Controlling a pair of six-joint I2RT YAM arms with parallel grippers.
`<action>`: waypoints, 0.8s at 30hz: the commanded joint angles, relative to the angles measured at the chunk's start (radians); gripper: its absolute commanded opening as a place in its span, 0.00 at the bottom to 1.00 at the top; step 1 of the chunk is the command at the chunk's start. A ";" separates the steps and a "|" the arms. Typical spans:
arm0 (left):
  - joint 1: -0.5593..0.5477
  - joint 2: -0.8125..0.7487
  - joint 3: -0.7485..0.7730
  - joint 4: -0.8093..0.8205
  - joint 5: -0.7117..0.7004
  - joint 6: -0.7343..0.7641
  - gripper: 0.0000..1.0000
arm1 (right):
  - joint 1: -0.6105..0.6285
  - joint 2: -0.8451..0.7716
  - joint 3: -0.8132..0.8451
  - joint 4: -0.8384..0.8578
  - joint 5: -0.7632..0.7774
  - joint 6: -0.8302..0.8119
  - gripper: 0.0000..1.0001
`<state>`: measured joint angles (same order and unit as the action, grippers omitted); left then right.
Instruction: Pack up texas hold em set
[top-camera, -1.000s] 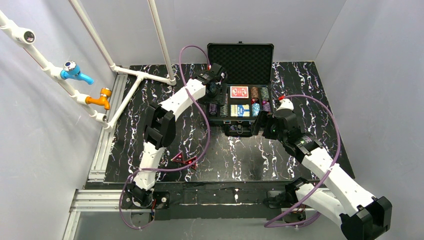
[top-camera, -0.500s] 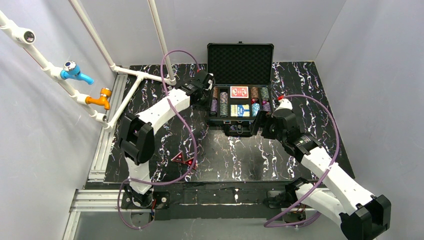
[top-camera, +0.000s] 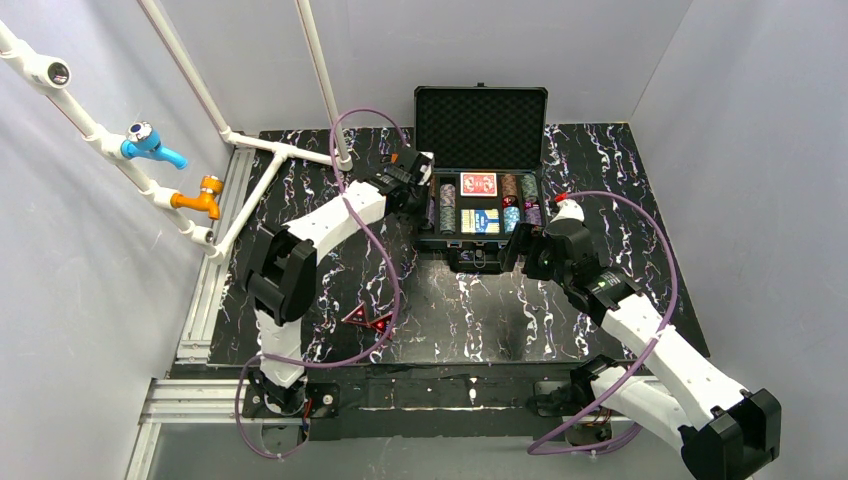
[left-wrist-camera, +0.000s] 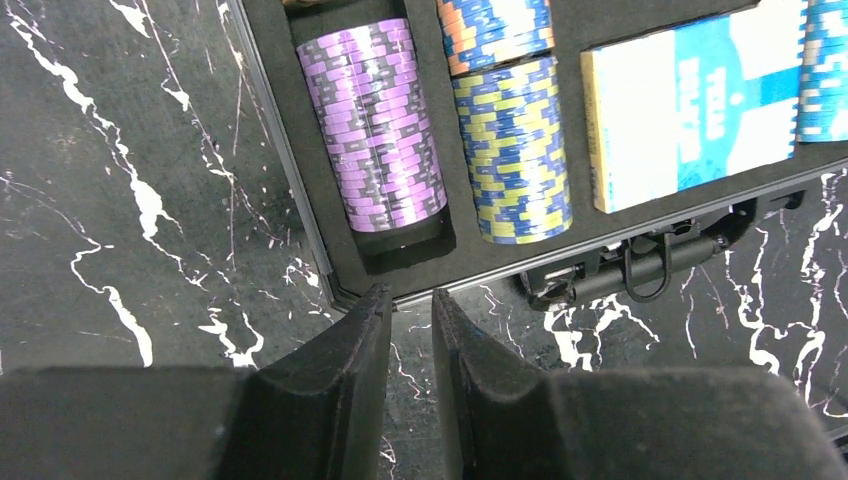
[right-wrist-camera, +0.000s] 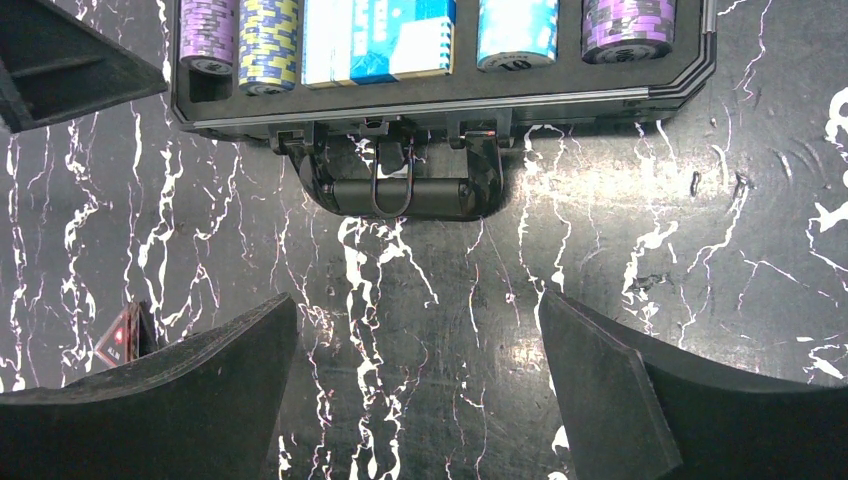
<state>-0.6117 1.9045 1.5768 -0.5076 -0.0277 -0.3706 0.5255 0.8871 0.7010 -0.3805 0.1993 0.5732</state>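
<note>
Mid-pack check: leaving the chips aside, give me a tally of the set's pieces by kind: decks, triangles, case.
card decks: 2, the red deck and the blue deck, both in the case
red triangles: 2, on the table
case: 1, lid open
Total: 5

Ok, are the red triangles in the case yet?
No, the red triangles lie on the table, apart from the case.
</note>
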 joint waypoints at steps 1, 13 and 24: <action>0.001 0.032 0.013 0.001 0.014 -0.013 0.20 | -0.002 -0.018 0.001 0.019 0.008 0.006 0.98; 0.013 0.214 0.200 -0.011 -0.056 0.044 0.20 | -0.002 -0.015 0.007 0.001 0.028 -0.002 1.00; 0.013 0.033 0.130 -0.026 -0.077 0.120 0.35 | -0.001 -0.027 0.002 -0.001 0.028 -0.004 1.00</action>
<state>-0.6140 2.0838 1.7161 -0.5507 -0.0467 -0.3031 0.5255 0.8822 0.7010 -0.3943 0.2104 0.5728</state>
